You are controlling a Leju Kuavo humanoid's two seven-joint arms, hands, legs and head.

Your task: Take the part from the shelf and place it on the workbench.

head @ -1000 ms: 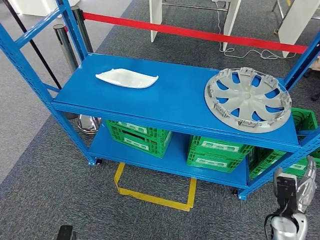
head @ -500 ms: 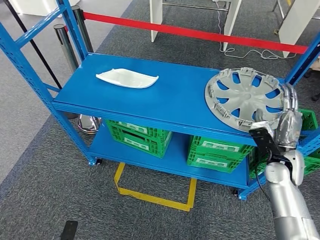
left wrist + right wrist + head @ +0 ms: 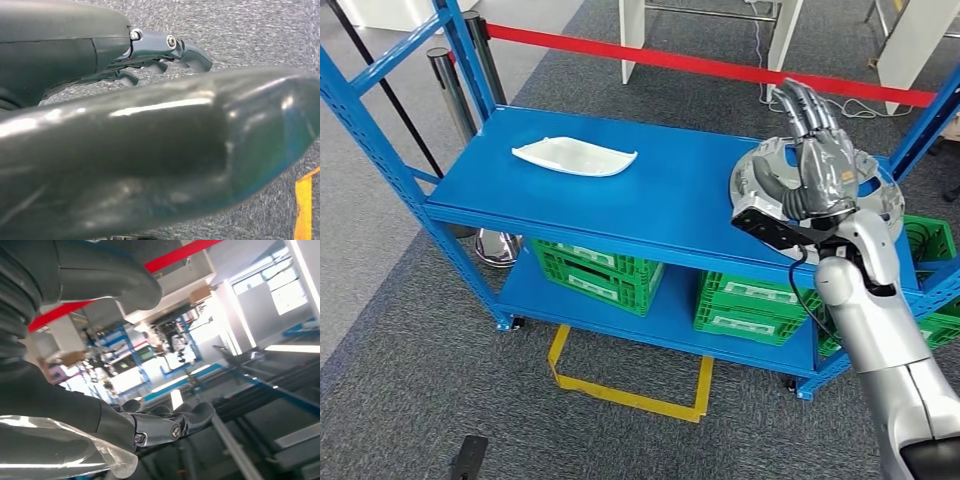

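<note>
A grey wheel cover (image 3: 764, 176) lies at the right end of the blue shelf's top board (image 3: 675, 190). A white curved part (image 3: 573, 156) lies toward the left of the same board. My right hand (image 3: 822, 165) is raised above the wheel cover with its fingers stretched out and apart, holding nothing; whether it touches the cover cannot be told. In the right wrist view its fingers (image 3: 170, 422) stick out into the room. My left hand (image 3: 75, 55) hangs low over grey carpet, its fingers (image 3: 170, 47) loose and empty.
Green crates (image 3: 595, 270) (image 3: 754, 305) sit on the lower shelf board. A red barrier tape (image 3: 697, 65) runs behind the shelf, with metal posts (image 3: 452, 90) at the back left. A yellow floor marking (image 3: 629, 395) lies in front of the shelf on the carpet.
My right arm has risen from low at the right, past the shelf's front edge, and the hand now hovers over the wheel cover. The parts on the shelf have not moved.
</note>
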